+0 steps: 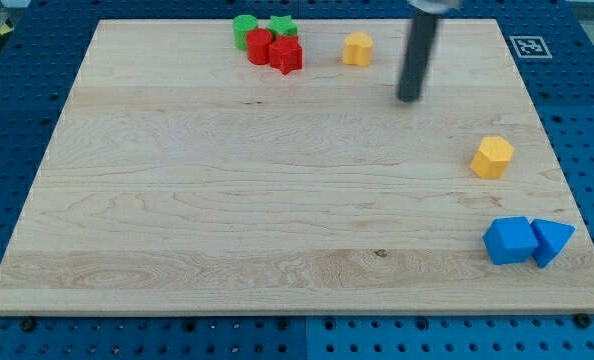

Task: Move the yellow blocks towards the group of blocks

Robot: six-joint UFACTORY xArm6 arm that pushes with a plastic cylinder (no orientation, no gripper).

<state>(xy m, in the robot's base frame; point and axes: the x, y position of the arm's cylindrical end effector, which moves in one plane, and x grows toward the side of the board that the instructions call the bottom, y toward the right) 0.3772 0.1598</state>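
Note:
A yellow block (357, 47) sits near the view's top, a little right of a group of two green blocks (245, 28) (283, 25) and two red blocks (260, 45) (287, 55). A second yellow block, hexagonal (492, 157), lies at the view's right. My tip (408, 98) is on the board right of and below the top yellow block, and above and left of the hexagonal one. It touches neither.
A blue cube (509, 240) and a blue triangular block (551, 240) sit together at the view's bottom right, near the wooden board's edge (577, 200). A fiducial marker (527, 45) is at the top right corner.

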